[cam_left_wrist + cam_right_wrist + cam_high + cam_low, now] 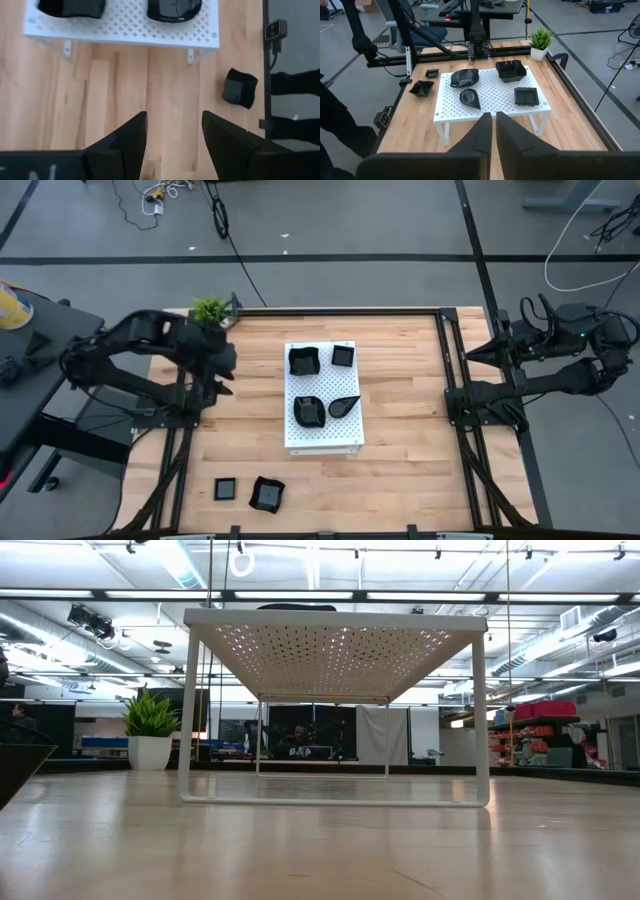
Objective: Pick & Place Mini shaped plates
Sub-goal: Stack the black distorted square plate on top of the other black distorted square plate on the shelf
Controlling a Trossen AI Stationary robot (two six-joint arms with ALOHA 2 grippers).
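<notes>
Flanking white board (pixel 323 435), bare wood (pixel 400 470)

White perforated board (pixel 322 435) stands mid-table on legs, four black plates (pixel 310 411) on top. Bare wood left and right of it gives open passage. Near-left corner blocked by two more plates (pixel 266 493). Potted plant (pixel 211 311) at far-left edge, left gripper (pixel 222 383) hanging just beside it.

High overhead, low table-level (both see white board (pixel 323 395)), wrists forward.
</notes>
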